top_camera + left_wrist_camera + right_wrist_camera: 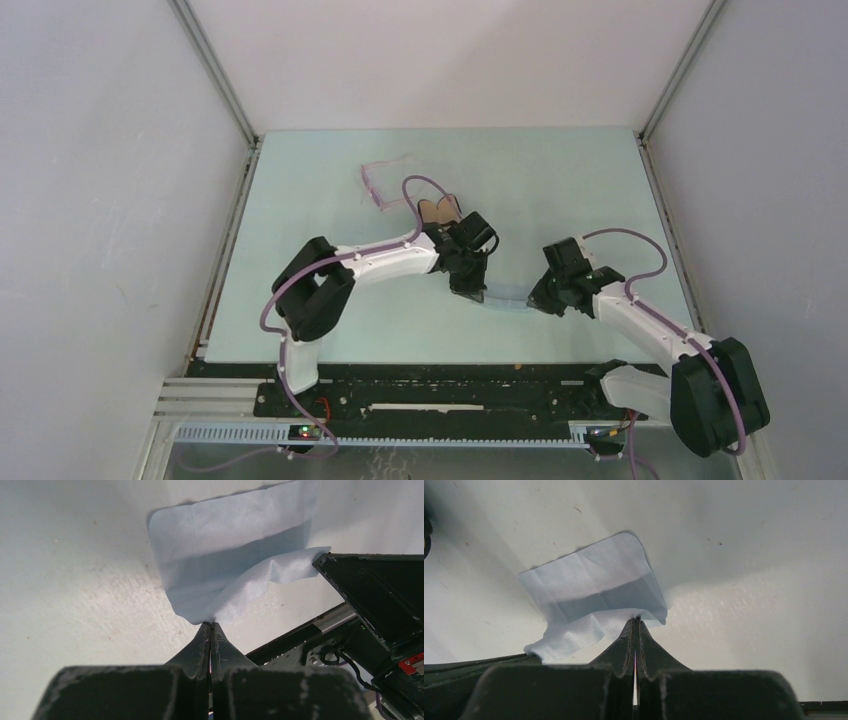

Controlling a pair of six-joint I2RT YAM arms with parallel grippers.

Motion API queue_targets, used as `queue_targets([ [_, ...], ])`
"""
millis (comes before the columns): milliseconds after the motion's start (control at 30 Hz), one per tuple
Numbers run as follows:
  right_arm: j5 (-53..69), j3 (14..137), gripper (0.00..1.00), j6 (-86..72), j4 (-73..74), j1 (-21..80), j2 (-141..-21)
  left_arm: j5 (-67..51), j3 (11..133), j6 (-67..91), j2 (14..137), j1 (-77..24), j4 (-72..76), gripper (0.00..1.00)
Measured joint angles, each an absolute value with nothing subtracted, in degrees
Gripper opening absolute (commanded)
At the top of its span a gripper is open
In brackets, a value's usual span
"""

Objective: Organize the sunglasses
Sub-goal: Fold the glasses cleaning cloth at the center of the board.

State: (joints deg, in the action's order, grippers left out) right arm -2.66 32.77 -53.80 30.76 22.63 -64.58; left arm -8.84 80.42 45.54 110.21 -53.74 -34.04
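The left gripper (211, 624) and right gripper (636, 619) each pinch a cloth (225, 535) corner, seemingly mid-fold; next they should lay it down together.

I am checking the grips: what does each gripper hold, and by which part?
Both hold the blue-grey cloth: the left gripper pinches one corner, the right gripper the neighbouring corner of the same edge.

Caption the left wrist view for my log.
Both shut, the left gripper and right gripper each pinch a corner of the blue-grey cloth.
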Motion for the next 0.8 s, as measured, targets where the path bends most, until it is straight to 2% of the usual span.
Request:
queue_targets([
  [800, -0.93, 35.22, 0.0, -50.35, 27.79, 19.51, -71.31, -9.19, 86.19, 42.98, 116.55, -51.57, -36.6, 0.0],
])
